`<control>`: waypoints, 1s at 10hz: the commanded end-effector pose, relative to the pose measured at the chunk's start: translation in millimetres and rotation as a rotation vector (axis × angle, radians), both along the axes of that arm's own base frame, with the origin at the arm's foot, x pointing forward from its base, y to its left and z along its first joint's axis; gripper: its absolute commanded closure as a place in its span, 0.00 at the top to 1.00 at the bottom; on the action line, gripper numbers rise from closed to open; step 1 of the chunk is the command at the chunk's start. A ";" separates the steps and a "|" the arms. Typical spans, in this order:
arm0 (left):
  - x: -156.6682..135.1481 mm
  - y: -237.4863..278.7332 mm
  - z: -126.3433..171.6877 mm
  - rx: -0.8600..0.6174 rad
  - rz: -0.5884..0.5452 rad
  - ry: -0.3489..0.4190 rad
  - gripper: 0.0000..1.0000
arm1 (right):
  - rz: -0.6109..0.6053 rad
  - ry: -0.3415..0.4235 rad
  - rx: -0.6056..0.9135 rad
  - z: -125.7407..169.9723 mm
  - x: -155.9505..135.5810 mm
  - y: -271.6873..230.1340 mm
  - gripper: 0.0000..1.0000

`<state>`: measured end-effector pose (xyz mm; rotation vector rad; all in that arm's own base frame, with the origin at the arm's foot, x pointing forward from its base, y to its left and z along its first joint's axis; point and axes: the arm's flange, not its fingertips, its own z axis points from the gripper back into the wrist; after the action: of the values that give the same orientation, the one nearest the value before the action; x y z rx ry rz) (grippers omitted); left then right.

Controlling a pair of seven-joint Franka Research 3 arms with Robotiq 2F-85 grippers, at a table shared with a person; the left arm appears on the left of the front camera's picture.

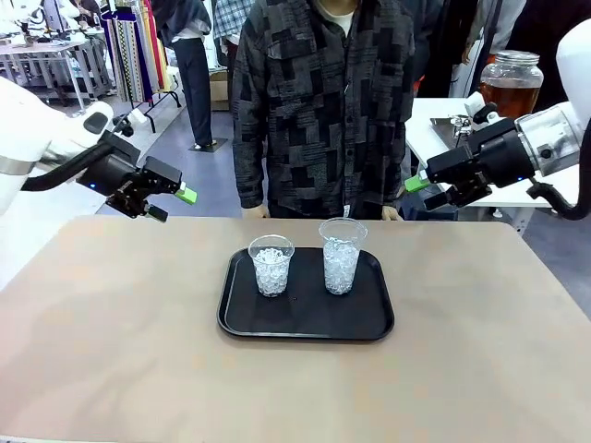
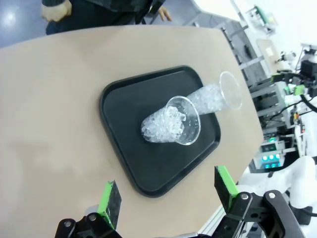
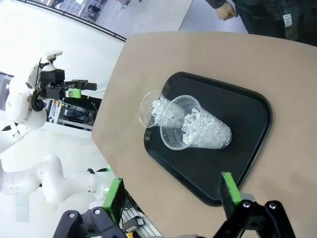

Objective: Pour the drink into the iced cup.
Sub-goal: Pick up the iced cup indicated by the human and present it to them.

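Front view: the left gripper [image 1: 174, 204] and the right gripper [image 1: 423, 192] hover above the worktop's [image 1: 111, 323] far corners, each with jaws spread wide and nothing between them. A black tray [image 1: 305, 325] sits mid-worktop with two clear cups of ice: a shorter cup [image 1: 271, 266] on the left and a taller cup [image 1: 341, 256] on the right, standing apart. The drink [image 1: 510, 95], amber-brown, is in a lidded glass jar [image 1: 513, 65] on a white table behind the right arm, well apart from the cups; the arm hides the jar's base. A person [image 1: 323, 101] stands at the far edge, cut off at the top, hands barely showing.

Left wrist view: the left gripper [image 2: 166, 191] gapes off to the side of the tray [image 2: 124, 99]; the shorter cup [image 2: 171, 124] partly hides the taller cup [image 2: 218, 96].

Right wrist view: the right gripper [image 3: 172, 191] is likewise wide apart; the taller cup [image 3: 198, 130] covers part of the shorter cup [image 3: 152, 106].
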<state>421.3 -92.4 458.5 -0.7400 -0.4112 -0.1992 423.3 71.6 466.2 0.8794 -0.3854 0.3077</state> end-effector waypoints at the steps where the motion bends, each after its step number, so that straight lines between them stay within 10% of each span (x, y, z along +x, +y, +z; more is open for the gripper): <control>1: 0.8 -1.9 -2.7 0.025 -0.013 -0.005 1.00 | 0.001 -0.007 -0.007 -0.4 0.9 0.9 1.00; 10: 46.7 70.0 -60.8 -0.554 -0.076 0.194 1.00 | -0.028 0.449 0.592 -56.5 60.0 -79.5 1.00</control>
<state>453.8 -22.3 402.2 -1.2445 -0.2630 -0.0590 467.1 -4.1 408.1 1.4382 -0.0868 -0.0055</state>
